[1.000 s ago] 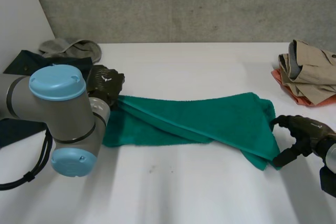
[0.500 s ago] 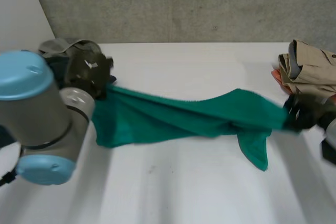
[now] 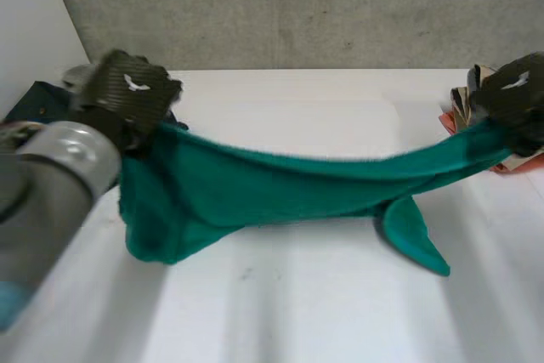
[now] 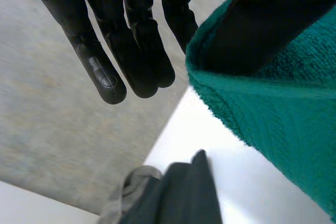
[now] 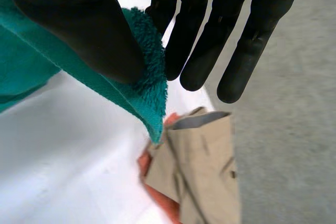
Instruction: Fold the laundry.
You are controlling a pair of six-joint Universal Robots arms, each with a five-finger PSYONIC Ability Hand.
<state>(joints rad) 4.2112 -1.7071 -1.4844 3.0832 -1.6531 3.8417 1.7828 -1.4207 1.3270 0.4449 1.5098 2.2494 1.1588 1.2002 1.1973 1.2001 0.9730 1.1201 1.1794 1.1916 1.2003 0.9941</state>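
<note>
A green towel point(image 3: 280, 184) hangs stretched between the 2 robot hands above the white desk point(image 3: 297, 303), sagging in the middle. Its bulk droops at the left end and 1 loose corner hangs down toward the desk nearer the right end. The left robot hand point(image 3: 127, 91) pinches the towel's left end between thumb and a finger, its other fingers straight. The right robot hand point(image 3: 514, 91) pinches the right end the same way, thumb pressed on the terry edge. Under the right robot hand lies a beige garment point(image 5: 205, 166) on an orange one point(image 5: 160, 200). Near the left robot hand lie a dark garment point(image 4: 184, 198) and a grey one point(image 4: 128, 192).
</note>
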